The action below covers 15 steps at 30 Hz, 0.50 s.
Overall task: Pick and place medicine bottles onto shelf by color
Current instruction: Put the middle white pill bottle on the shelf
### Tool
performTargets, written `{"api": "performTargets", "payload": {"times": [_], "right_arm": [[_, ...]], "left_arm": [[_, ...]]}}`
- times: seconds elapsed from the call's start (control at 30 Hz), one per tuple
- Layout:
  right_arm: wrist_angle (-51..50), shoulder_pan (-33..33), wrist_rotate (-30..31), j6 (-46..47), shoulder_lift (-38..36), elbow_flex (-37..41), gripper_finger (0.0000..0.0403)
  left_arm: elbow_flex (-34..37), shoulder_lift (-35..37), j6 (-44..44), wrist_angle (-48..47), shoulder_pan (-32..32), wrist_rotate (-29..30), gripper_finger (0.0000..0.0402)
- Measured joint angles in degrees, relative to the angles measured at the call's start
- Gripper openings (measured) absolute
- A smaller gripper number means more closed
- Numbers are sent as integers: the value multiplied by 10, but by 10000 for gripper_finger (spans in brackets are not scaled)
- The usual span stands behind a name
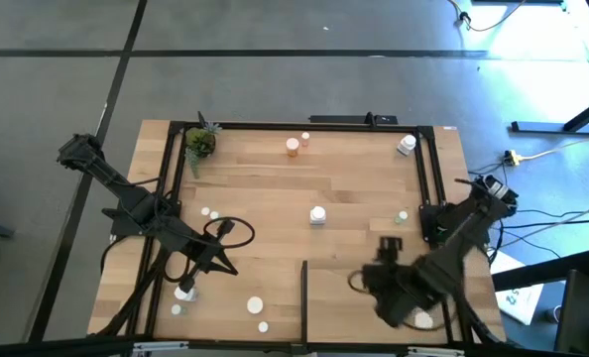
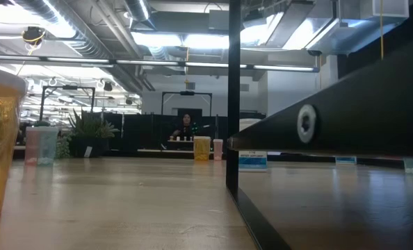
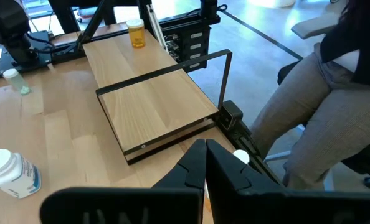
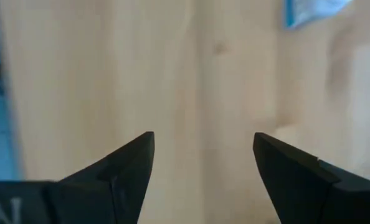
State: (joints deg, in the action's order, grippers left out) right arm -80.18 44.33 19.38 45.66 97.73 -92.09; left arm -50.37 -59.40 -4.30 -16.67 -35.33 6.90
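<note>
1. Right gripper [image 4: 203, 165]: jaws apart, nothing between them, hanging over the shelf [image 1: 374, 288], table's 5 o'clock corner.
2. Left gripper [image 3: 207, 163]: jaws together, empty, at 8 o'clock.
3. White medicine bottle [image 1: 318, 214] stands upright mid-table, at 11 o'clock from the right gripper, the nearer arm by my judgement.

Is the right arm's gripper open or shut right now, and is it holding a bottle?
Open and empty. In the right wrist view the right gripper has its jaws spread wide apart, with only bare light wood showing between them.
</note>
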Motion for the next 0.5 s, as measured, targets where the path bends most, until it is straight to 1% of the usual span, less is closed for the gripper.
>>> {"api": "performTargets", "payload": {"times": [0.1, 0.23, 0.3, 0.4, 0.5], "right_arm": [[1, -56, 10, -69, 0, 0, 275], [5, -136, 11, -153, 0, 0, 275], [26, -174, 8, -199, 0, 0, 275], [78, -227, -14, -280, 0, 0, 275], [134, -272, -59, -360, 0, 0, 275]], "left_arm": [[0, 0, -8, 0, 4, 5, 0], [0, 0, -75, -9, 18, 42, 0], [0, 0, -91, -15, 28, 49, 0], [0, 0, -92, -29, 42, 50, 0], [0, 0, -104, -38, 56, 50, 0]]}}
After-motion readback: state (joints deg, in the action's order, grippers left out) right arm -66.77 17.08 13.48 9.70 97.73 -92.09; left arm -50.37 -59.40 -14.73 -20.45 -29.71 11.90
